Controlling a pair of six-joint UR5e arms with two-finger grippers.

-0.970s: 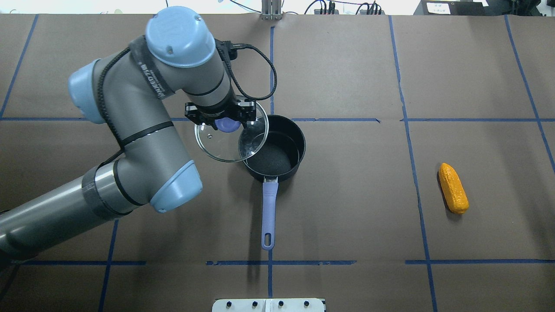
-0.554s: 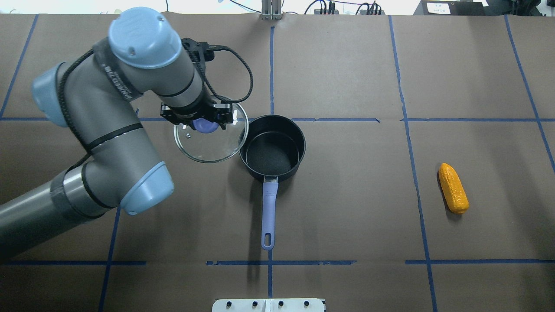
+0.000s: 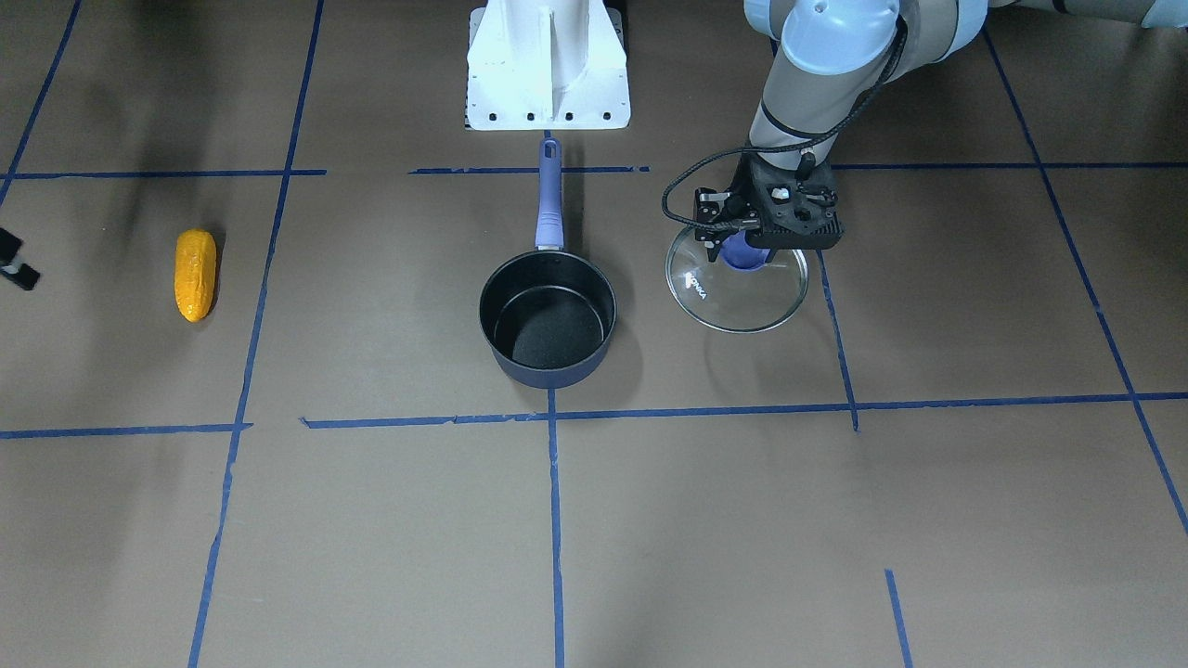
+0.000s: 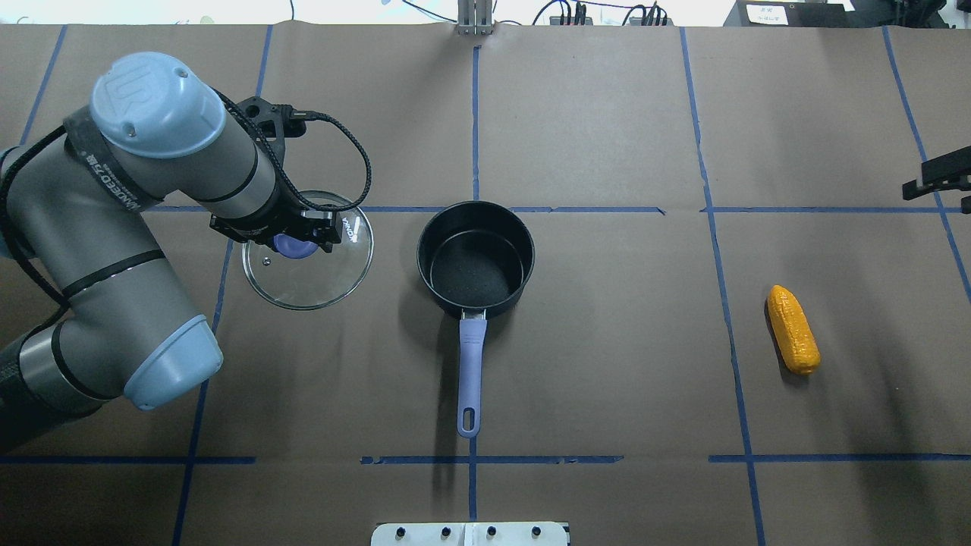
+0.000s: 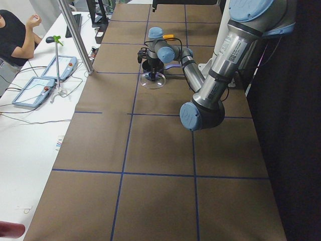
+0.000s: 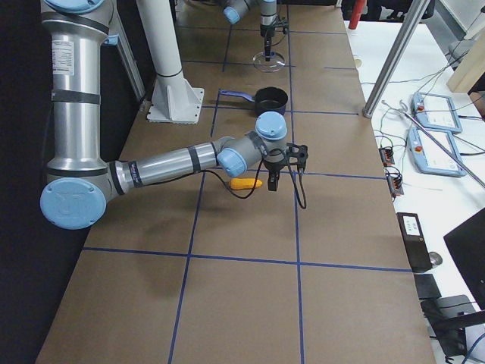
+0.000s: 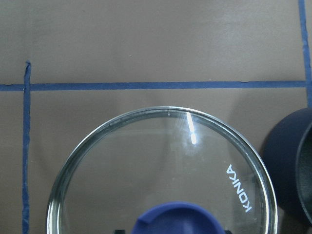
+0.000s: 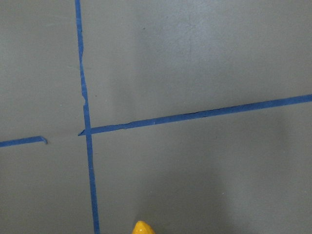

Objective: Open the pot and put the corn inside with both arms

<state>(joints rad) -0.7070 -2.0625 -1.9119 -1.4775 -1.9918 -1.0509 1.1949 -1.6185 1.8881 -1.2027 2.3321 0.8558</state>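
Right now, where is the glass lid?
In the overhead view the glass lid is left of the open pot, apart from it, held by its knob in the left gripper.

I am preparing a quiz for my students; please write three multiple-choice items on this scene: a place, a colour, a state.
1. What colour is the corn? A. orange-yellow B. red C. green
2. Where is the lid relative to the pot? A. on it B. beside it C. inside it
3. The left hand is: A. open, empty B. shut on the corn C. shut on the lid's knob
Answers: A, plain from overhead; B, the pot stands open; C, it clamps the knob.
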